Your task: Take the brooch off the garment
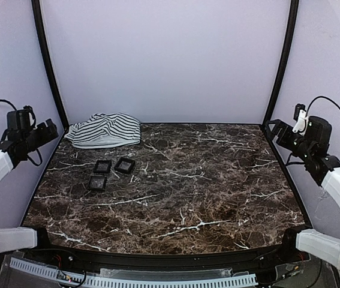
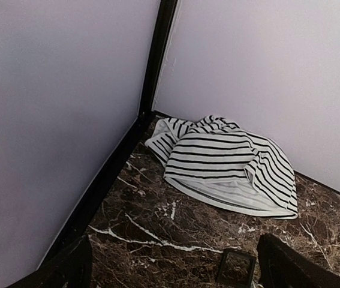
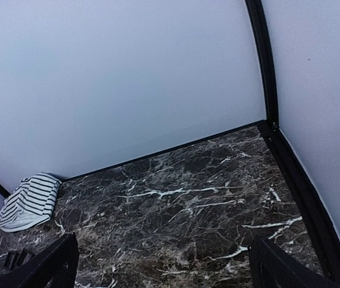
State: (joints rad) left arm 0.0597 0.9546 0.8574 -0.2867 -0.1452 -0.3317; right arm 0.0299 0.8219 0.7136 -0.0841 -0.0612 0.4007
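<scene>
The garment [image 1: 105,130], a white top with thin black stripes, lies crumpled in the table's far left corner; it also shows in the left wrist view [image 2: 226,165] and, small, in the right wrist view [image 3: 29,203]. No brooch shows on it in any view. My left gripper [image 1: 44,133] hangs raised at the left wall, open and empty, short of the garment [image 2: 172,267]. My right gripper [image 1: 277,131] is raised at the right wall, far from the garment, open with nothing between its fingers [image 3: 161,264].
Three small black square boxes [image 1: 124,165] [image 1: 102,166] [image 1: 98,183] sit on the dark marble table [image 1: 205,192] just in front of the garment; one shows in the left wrist view [image 2: 237,267]. Pale walls with black frame posts [image 2: 155,60] enclose the table.
</scene>
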